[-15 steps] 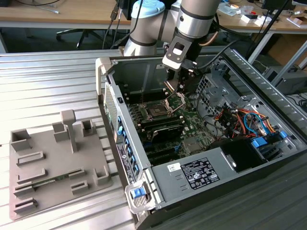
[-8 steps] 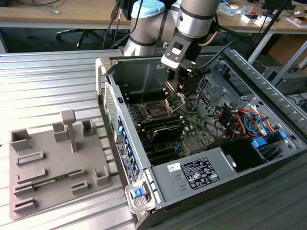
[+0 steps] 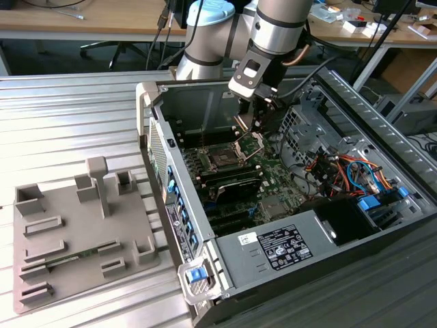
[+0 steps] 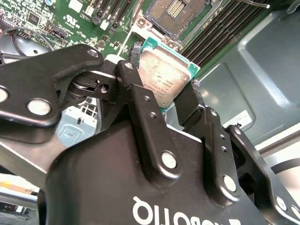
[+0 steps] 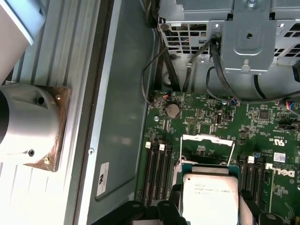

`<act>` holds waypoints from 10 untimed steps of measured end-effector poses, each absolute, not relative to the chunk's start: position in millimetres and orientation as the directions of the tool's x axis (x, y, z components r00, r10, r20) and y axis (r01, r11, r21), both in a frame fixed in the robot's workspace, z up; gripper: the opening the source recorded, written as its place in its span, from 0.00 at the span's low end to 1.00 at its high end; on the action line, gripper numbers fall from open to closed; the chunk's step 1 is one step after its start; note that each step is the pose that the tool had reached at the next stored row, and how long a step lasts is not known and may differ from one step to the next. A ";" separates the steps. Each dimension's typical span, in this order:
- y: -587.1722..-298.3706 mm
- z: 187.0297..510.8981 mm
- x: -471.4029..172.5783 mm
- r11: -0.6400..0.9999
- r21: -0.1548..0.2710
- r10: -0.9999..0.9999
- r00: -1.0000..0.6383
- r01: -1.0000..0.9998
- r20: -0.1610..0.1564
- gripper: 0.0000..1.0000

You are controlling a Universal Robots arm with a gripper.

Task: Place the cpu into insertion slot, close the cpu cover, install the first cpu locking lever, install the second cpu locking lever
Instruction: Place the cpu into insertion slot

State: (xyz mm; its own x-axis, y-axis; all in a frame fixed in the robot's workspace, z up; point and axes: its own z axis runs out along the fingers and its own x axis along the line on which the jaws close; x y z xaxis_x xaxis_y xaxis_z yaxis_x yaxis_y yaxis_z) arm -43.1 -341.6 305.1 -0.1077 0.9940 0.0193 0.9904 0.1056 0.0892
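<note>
My gripper (image 4: 158, 82) pinches the cpu (image 4: 166, 75) by its edges, near the bare insertion slot (image 4: 176, 11); the cpu cover (image 5: 207, 136) stands raised beside the slot.

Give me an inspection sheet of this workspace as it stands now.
Surface: ribbed metal table bearing an open computer case.
Job's things: cpu held above the motherboard, not yet in the insertion slot; cpu cover raised open.
Clutter: grey fixture tray beside the case, on the exterior view's left.
Grippers: gripper shut on the cpu by its edges.
Cables: coloured wire bundle inside the case; black cables running down to the board.
Surroundings: desks behind the table.
</note>
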 end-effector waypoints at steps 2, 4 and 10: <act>-341.6 305.1 -43.1 0.101 0.089 0.994 -0.103 0.991 0.019 0.55; -341.6 305.1 -43.1 0.096 0.089 0.995 -0.099 0.991 0.019 0.55; -341.6 305.0 -43.1 0.082 0.089 0.996 -0.084 0.993 0.019 0.55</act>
